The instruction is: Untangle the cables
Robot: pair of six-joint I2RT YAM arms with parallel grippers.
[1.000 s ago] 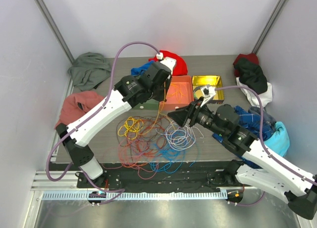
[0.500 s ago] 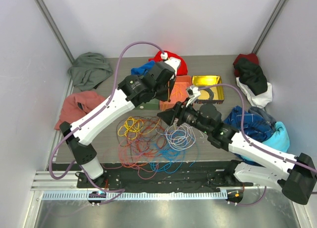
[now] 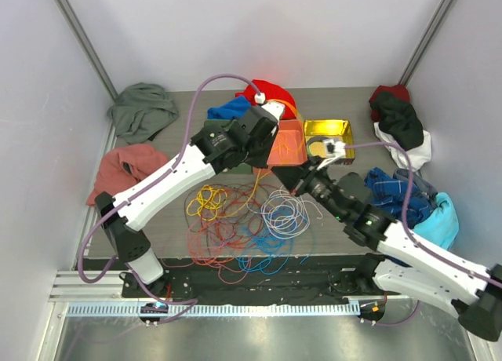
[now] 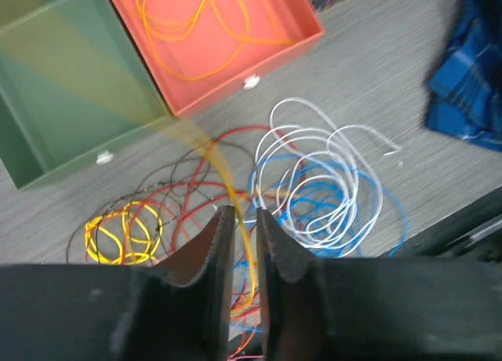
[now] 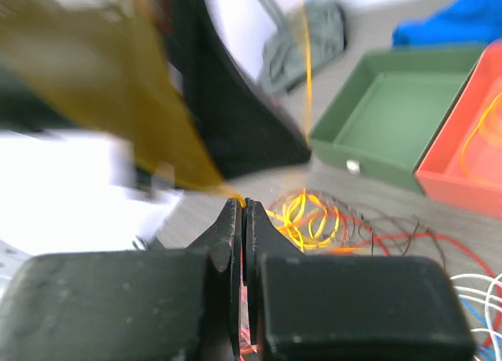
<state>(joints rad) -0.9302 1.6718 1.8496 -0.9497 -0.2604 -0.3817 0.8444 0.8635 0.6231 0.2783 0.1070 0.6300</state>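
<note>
The cables (image 3: 243,220) lie tangled at the table's front centre: a yellow coil (image 3: 208,200), a white coil (image 3: 285,213), and red, blue and dark loops. An orange cable (image 3: 255,180) rises from the pile and also lies looped in the orange tray (image 3: 286,145). My left gripper (image 3: 265,158) hangs above the pile. In the left wrist view the left gripper (image 4: 241,216) stands slightly open, with the orange cable (image 4: 235,196) running loosely between its fingers. Close beside it, my right gripper (image 3: 281,175) is shut on the same cable. The right wrist view shows that gripper (image 5: 244,208) pinching the orange cable (image 5: 255,214) at its tips.
A green tray (image 4: 70,102) stands left of the orange one, and a gold tray (image 3: 328,129) to its right. Clothes ring the table: grey (image 3: 141,110), pink (image 3: 125,165), red (image 3: 271,94), blue (image 3: 231,108), and a heap at right (image 3: 400,122).
My right gripper was open and has shut on the orange cable beside the left gripper. The left jaws, shut on that cable before, have parted a little.
</note>
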